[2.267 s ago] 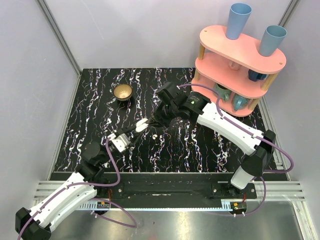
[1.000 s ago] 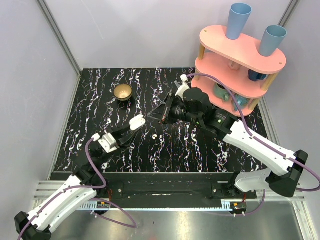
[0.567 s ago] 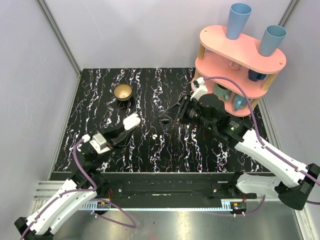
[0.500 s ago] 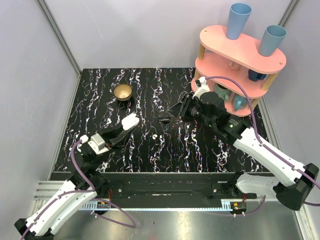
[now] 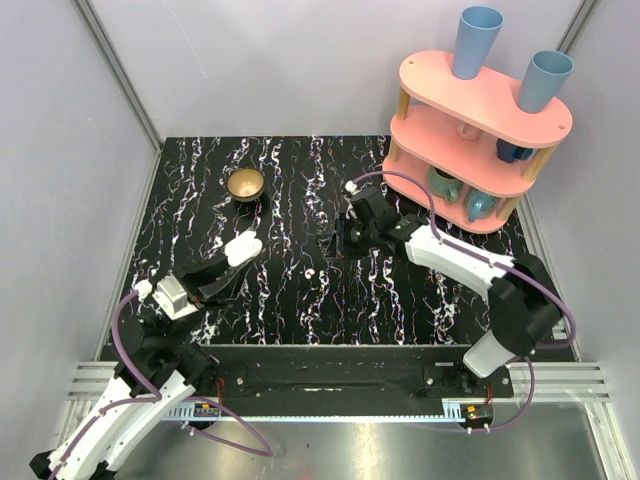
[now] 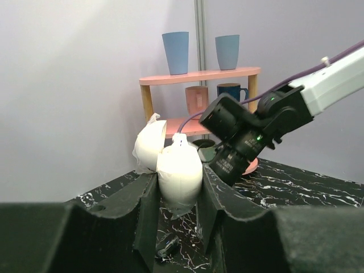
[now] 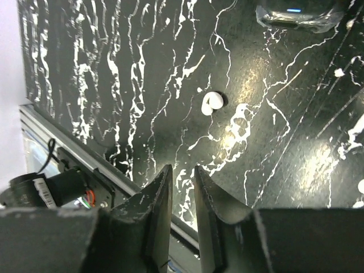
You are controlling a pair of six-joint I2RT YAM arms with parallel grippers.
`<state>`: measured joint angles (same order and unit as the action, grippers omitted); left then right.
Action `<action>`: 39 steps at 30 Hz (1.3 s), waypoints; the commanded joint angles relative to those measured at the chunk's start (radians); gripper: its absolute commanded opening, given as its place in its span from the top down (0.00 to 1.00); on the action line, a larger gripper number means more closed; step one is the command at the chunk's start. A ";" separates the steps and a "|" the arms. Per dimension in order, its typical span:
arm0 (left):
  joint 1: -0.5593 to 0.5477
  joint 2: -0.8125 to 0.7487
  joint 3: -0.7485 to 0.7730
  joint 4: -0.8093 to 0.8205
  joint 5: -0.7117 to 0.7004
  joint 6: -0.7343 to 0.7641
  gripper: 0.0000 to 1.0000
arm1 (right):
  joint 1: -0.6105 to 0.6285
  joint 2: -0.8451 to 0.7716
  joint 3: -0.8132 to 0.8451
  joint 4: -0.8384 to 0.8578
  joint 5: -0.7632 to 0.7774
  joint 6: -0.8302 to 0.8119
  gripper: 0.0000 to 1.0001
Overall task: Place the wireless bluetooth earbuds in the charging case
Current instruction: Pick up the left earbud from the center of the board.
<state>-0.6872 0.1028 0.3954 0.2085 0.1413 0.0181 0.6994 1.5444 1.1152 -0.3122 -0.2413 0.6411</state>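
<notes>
— Where is the charging case (image 6: 179,170) being kept?
— Above the surface (image 5: 400,300), near left, lid open, it is being clamped by the left gripper (image 6: 178,196).
— And the earbud (image 7: 212,103)?
— One is being left mid-surface. The right gripper's (image 7: 181,177) jaws are being held narrowly apart, empty. It is being judged light, glossy and slippery, best pinched gently across its body.

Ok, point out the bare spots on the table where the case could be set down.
Bare: the rear strip between the brass bowl and the pink shelf, and the near strip from the earbud to the table front edge. Crowded: the middle, where earbud, black block and right gripper meet.
</notes>
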 commanded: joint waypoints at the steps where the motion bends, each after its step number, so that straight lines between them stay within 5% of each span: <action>1: -0.003 -0.040 0.043 -0.057 -0.042 -0.012 1.00 | -0.005 0.094 0.069 0.025 -0.105 -0.093 0.72; 19: -0.005 -0.071 0.066 -0.126 -0.060 -0.046 1.00 | -0.003 0.437 0.316 -0.065 -0.182 -0.256 0.68; 39: -0.005 -0.091 0.069 -0.162 -0.071 -0.053 1.00 | -0.001 0.608 0.485 -0.183 -0.147 -0.448 0.62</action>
<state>-0.6872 0.0250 0.4210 0.0387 0.0994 -0.0273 0.6991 2.1315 1.5425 -0.4934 -0.3828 0.2279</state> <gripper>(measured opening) 0.340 0.383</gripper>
